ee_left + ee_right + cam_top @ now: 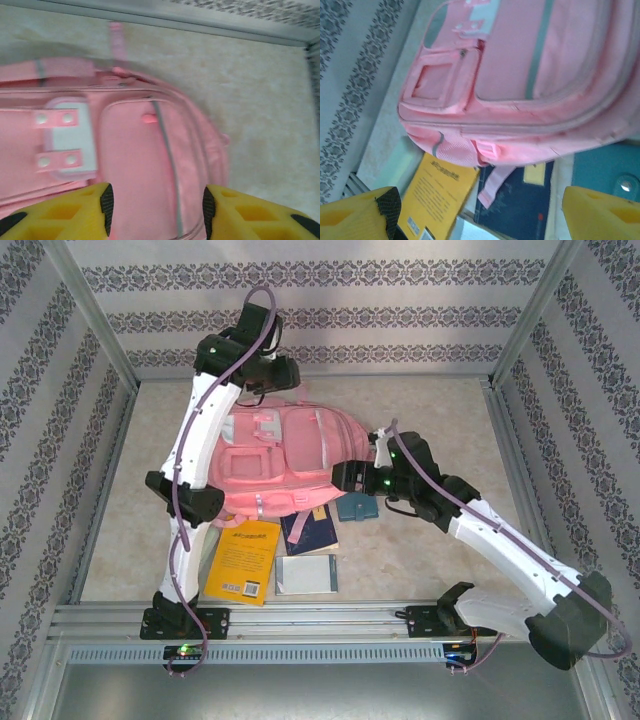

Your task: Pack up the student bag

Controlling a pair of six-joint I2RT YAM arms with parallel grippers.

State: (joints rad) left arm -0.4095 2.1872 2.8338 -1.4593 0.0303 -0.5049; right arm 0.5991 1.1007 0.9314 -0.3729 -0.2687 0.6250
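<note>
Beige tabletop (440, 420) bears the pink bag (300, 455), likely soft and floppy, best pinched along a seam; left pincer (157, 206) is half open and right pincer (480, 207) gapes wide.

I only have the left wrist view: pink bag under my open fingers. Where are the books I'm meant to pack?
Observer: Not in the bag. A yellow book lies flat against the student bag's near edge.
Operator: Any others?
Observer: A dark blue book lies just right of the yellow one, its far end tucked under the bag.
Operator: And the other arm?
Observer: The right gripper hangs open at the bag's right edge, holding nothing.
</note>
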